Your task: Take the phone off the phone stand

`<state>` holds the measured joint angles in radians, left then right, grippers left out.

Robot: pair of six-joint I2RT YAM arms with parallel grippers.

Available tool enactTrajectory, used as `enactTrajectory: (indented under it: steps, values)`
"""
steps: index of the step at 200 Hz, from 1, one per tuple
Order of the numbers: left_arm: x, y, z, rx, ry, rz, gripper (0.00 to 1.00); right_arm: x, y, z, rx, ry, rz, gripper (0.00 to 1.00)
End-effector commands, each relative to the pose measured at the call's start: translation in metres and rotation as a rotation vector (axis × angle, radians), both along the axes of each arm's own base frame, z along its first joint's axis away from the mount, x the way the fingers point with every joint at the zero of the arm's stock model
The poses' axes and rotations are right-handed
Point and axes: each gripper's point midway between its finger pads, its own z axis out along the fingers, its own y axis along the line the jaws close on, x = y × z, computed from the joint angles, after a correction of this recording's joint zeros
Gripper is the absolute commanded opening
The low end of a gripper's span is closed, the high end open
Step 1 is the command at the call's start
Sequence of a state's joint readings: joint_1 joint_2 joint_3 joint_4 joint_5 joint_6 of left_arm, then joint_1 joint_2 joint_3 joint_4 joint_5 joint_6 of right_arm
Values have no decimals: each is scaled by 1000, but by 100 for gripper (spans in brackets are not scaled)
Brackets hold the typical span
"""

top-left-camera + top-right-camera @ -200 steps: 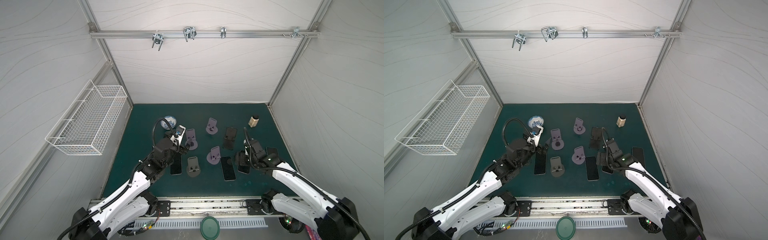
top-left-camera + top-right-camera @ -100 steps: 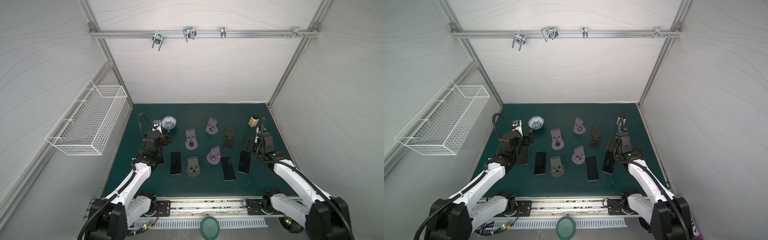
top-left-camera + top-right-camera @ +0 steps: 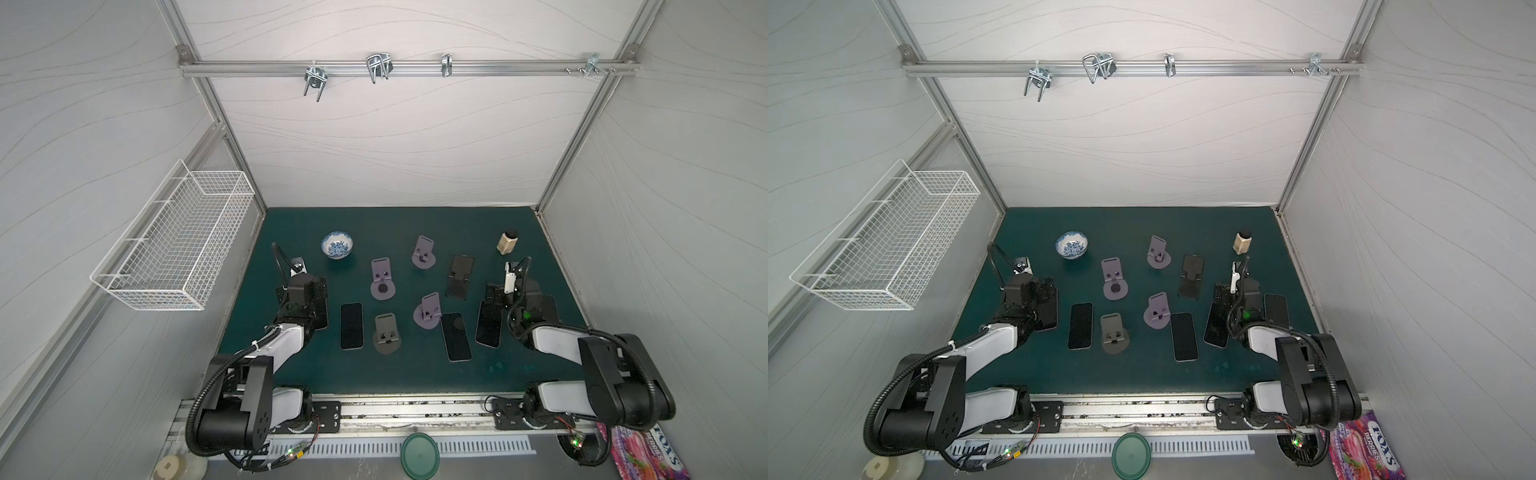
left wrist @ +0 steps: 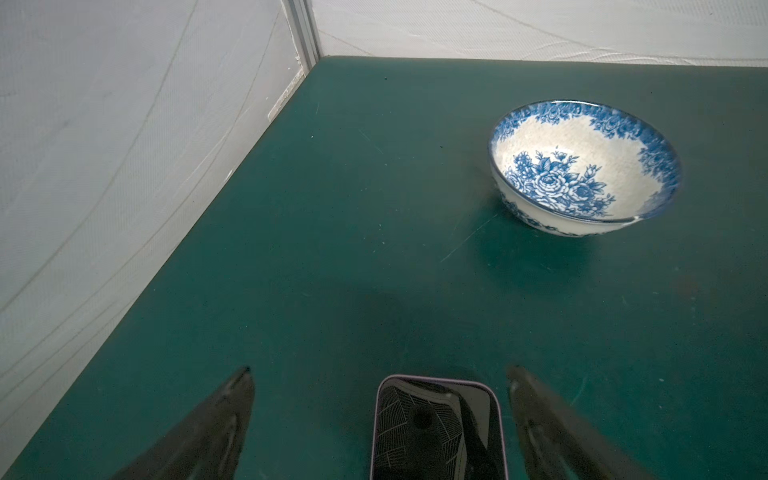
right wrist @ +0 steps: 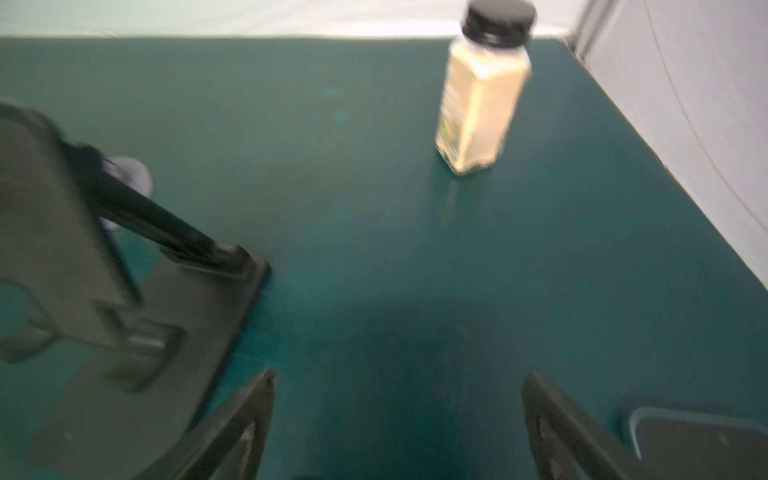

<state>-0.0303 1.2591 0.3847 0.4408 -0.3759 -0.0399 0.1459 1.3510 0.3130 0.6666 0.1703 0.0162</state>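
Note:
Several dark phones lie flat on the green mat (image 3: 399,374), among them one (image 3: 351,326) left of the middle and two (image 3: 456,336) (image 3: 488,323) further right. Several phone stands, purple (image 3: 382,278), grey (image 3: 386,332) and black (image 3: 459,276), stand among them, and none of them bears a phone. My left gripper (image 3: 311,284) (image 4: 380,370) is open low over the far end of the leftmost phone (image 4: 436,424), a finger on either side and apart from it. My right gripper (image 3: 515,289) (image 5: 400,374) is open over bare mat. The black stand (image 5: 137,332) is on one side of it and a phone (image 5: 698,440) on the other.
A blue-and-white bowl (image 3: 337,245) (image 4: 582,166) sits beyond my left gripper. A spice bottle (image 3: 507,242) (image 5: 478,104) stands at the back right. The white walls close in on both sides, and a wire basket (image 3: 178,249) hangs on the left wall.
Both arms have drawn back from the middle toward their own sides. The left gripper now hangs over the leftmost phone. The right gripper left the phone it was at and opened wider.

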Motion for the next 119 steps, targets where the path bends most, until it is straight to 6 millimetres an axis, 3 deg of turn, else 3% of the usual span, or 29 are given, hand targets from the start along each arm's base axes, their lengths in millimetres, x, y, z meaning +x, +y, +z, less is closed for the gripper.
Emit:
enactTrajectory:
  steps: [1, 31, 80, 119]
  values:
    - [15, 2, 21, -20, -130, 5, 96, 18, 10, 28, 20, -162, 89, 94]
    - [33, -10, 22, -115, -183, -128, 95, 28, 10, 10, 49, -167, 113, 95]
    - [34, -7, 4, -166, -295, -146, 96, 41, -8, 2, 80, -66, 12, 97]
    - [51, -9, -6, -134, -174, -121, 98, 43, -8, 1, 67, -46, -6, 99]
